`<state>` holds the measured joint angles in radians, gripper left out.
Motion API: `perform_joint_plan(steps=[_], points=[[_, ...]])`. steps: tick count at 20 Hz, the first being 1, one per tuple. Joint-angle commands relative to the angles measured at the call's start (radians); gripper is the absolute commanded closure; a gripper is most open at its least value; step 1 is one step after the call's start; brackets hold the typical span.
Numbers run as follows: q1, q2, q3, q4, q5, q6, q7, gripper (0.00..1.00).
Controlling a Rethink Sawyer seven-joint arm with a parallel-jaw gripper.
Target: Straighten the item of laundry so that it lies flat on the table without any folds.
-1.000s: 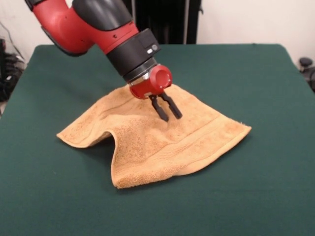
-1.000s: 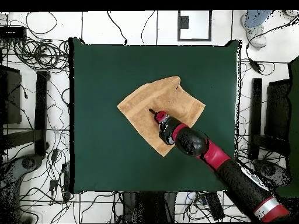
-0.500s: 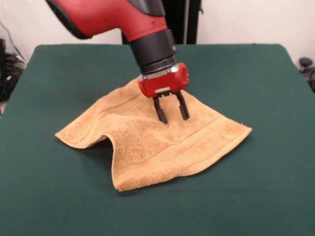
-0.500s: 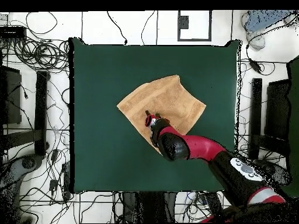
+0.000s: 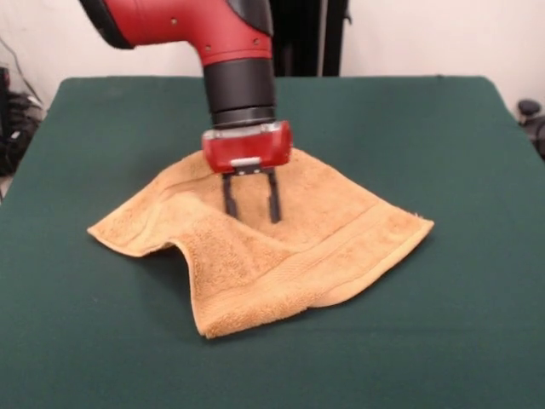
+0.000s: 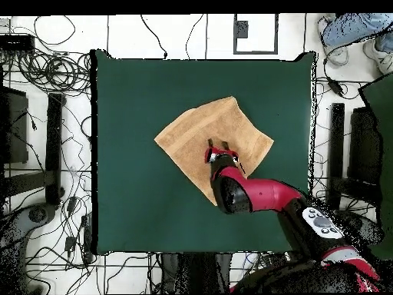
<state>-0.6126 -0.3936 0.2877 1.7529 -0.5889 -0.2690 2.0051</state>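
Your gripper stands open, tips on the towel, whose corners point toward the surface edges.

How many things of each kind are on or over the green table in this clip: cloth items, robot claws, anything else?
Towels: 1, the tan-orange towel, with a raised fold along its front-left edge.
Claws: 1, the red-and-black claw, open, fingers pointing down at the towel's middle.
Tables: 1, the green table.
Other loose items on the table: 0.
Total: 3.
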Motion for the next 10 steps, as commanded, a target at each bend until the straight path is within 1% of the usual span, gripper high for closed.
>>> perform_joint_plan(steps=[1,4,9,10], points=[[0.042,-0.002,-0.108,-0.139,-0.01,-0.052,0.037,0.0],[0.065,-0.007,-0.142,-0.158,-0.012,-0.091,0.027,0.0],[0.07,-0.008,-0.15,-0.166,-0.021,-0.098,0.039,0.0],[0.063,-0.011,-0.139,-0.164,-0.028,-0.085,0.044,0.0]])
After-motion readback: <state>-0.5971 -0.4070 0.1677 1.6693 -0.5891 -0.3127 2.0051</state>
